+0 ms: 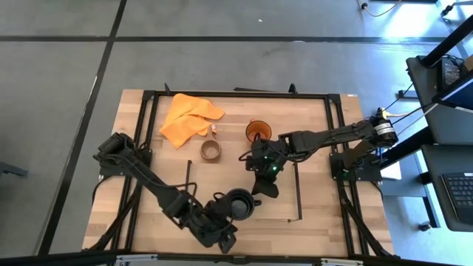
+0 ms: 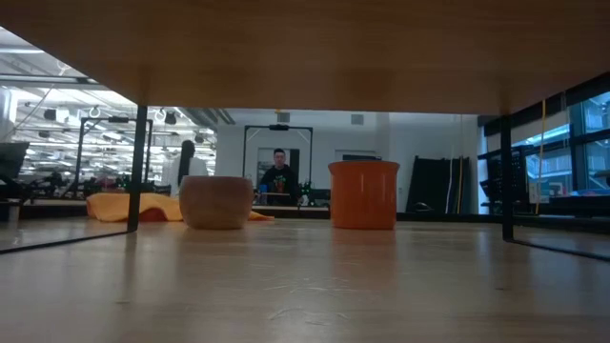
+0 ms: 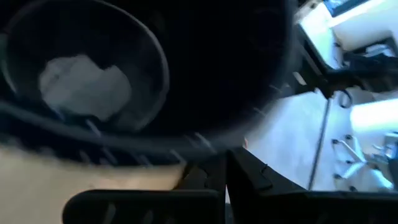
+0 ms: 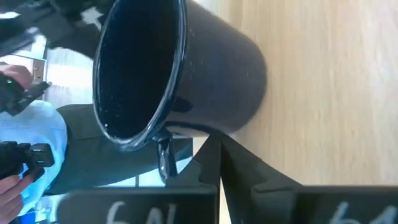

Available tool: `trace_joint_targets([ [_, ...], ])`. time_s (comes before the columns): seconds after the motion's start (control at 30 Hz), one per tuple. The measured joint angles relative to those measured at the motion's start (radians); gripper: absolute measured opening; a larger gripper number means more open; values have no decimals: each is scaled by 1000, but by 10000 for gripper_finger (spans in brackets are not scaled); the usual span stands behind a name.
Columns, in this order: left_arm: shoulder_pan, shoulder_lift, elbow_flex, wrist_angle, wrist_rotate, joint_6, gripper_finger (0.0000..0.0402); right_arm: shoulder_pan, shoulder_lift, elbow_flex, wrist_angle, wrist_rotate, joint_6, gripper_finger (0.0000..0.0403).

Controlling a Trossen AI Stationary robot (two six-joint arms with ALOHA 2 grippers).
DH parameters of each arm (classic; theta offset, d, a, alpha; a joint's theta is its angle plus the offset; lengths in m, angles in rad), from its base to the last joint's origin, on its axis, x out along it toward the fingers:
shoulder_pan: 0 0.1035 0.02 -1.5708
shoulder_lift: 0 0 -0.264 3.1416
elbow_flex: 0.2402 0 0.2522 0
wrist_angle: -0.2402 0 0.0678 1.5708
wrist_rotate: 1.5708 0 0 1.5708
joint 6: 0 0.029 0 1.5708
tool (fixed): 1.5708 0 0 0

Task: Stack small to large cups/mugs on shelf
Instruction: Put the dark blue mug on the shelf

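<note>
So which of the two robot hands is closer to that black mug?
Both are at it. The left gripper is shut right at the black mug, at its near side. The right gripper, also shut, sits just beyond the mug's far right edge.

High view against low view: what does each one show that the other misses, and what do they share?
Only the high view: the black mug, with the left gripper and the right gripper close on either side of it, both shut. Only the low view: a person in the room behind the table. Both: the wooden cup, the orange mug and the orange cloth.
</note>
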Motion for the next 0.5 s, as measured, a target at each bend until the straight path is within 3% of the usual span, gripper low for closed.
trace_joint_targets([
  [0.2, 27, -13, 0, -8, -57, 24, 1, 55, 0, 0, -67, -7, 1, 9],
  [0.5, 95, -17, 0, -84, -21, 70, 1, 96, 0, 0, -61, -8, 9, 9],
])
